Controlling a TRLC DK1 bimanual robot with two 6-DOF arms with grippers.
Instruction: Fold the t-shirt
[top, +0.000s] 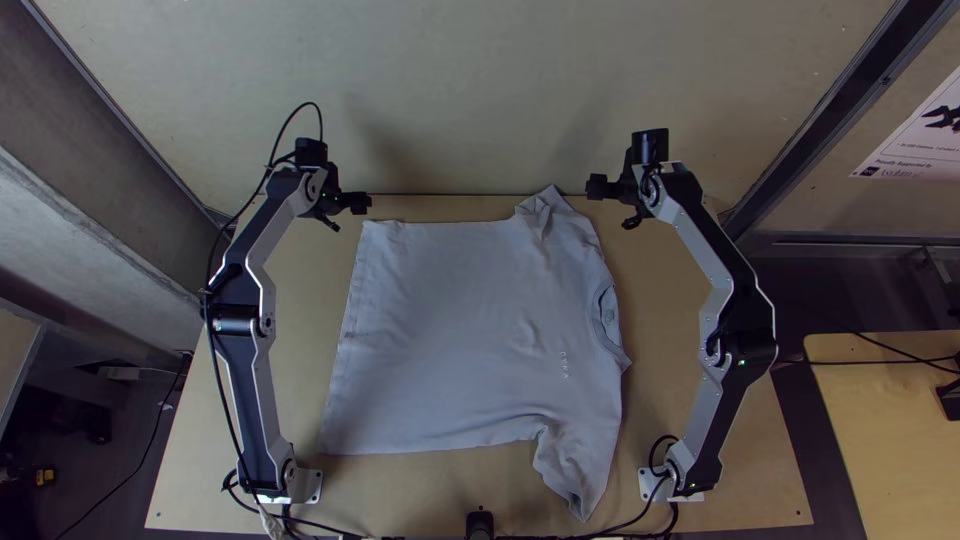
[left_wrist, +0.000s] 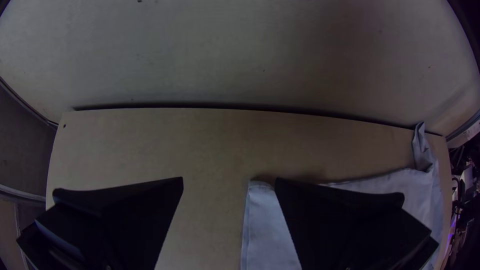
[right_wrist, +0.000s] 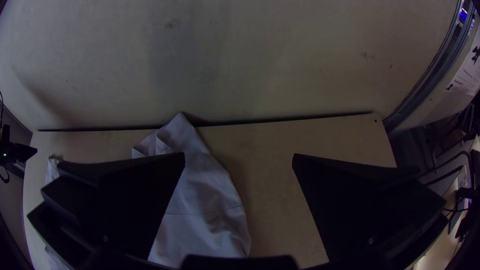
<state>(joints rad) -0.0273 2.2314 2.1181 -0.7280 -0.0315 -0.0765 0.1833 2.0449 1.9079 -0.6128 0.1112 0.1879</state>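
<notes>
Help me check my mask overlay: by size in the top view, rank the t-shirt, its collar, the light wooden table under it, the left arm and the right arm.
1. Light wooden table
2. T-shirt
3. Left arm and right arm: too alike to rank
4. Collar

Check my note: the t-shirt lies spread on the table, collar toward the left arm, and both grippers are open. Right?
Not quite: the top view shows the collar toward the right arm. The t-shirt does lie spread on the table, with left gripper and right gripper open.
</notes>
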